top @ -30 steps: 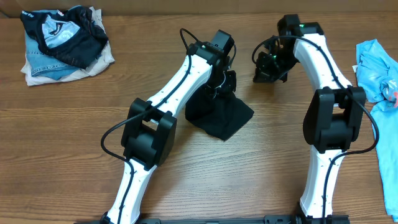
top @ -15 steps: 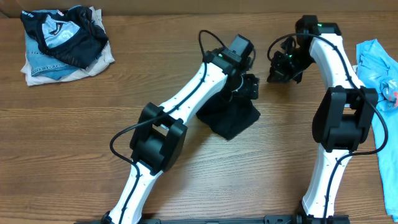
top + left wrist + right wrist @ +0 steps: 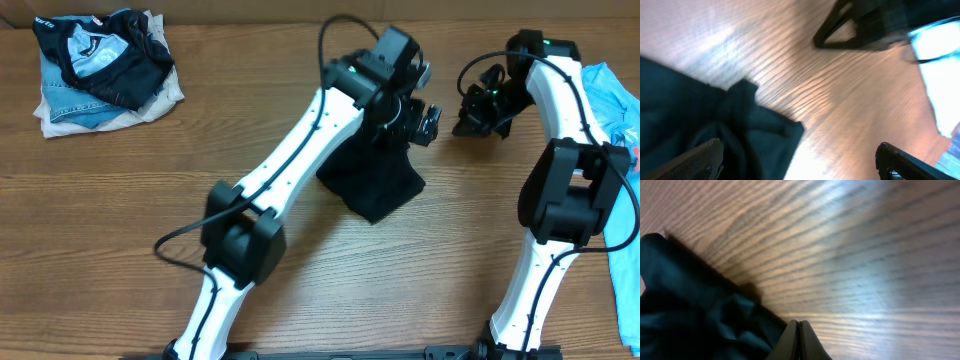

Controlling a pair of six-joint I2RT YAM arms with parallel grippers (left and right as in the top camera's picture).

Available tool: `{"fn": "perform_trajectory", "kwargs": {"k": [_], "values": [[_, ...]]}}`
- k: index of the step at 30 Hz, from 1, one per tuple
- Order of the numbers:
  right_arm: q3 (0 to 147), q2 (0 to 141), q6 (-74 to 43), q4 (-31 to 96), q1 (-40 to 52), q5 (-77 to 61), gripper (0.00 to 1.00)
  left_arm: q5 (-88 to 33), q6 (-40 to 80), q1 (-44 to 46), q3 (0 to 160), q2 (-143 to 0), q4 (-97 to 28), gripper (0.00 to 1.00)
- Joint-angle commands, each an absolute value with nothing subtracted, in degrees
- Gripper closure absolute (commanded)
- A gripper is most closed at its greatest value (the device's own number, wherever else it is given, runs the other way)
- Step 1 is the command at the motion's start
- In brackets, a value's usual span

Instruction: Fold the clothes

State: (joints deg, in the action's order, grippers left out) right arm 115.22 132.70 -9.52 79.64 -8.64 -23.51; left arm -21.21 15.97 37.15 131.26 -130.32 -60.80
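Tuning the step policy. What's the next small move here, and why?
Probably open the right gripper and swing it toward the light blue garment. The black T-shirt lies as a compact bundle, the left gripper is open and holds nothing, and the right one is shut with nothing between its fingers. The blue garment looks unfolded, on that arm's side.

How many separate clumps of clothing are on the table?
3: a mixed pile at top left, a black shirt mid-table, light blue fabric at the right edge, partly cut off.
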Motion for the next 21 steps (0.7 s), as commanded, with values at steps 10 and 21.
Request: {"fn": "perform_trajectory", "kwargs": {"k": [10, 21], "values": [[116.03, 125.67, 1.26, 83.2, -8.64, -33.82, 0.92, -18.31, 17.74, 27.83, 134.1, -118.72, -68.69, 0.0], [115.81, 117.75, 15.66, 93.8, 0.32, -36.32, 0.51, -12.34, 29.93, 10.39, 133.86, -119.63, -85.34, 0.0]]}}
